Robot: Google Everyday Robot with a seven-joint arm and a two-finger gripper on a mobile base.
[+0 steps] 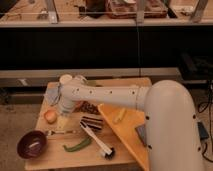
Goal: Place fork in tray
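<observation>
The fork (pixel 61 132) is a slim silver piece lying flat on the wooden table (pixel 50 159), right of the dark red bowl (pixel 32 144). The tray (pixel 125 134) is a yellow-orange bin at the table's right, partly covered by my white arm. My arm reaches left across the table and its wrist bends down. The gripper (pixel 62 118) hangs above the table, a little behind the fork and beside an orange fruit (pixel 50 116). Nothing shows in the gripper.
A green pepper (pixel 77 145) and a black-and-white brush (pixel 98 141) lie in front. A dark striped block (pixel 92 123) sits mid-table. A white cup (pixel 65 78) and grey cloth (pixel 52 95) are at the back left. The tray holds a yellow piece (pixel 119 116) and grey sponge (pixel 141 134).
</observation>
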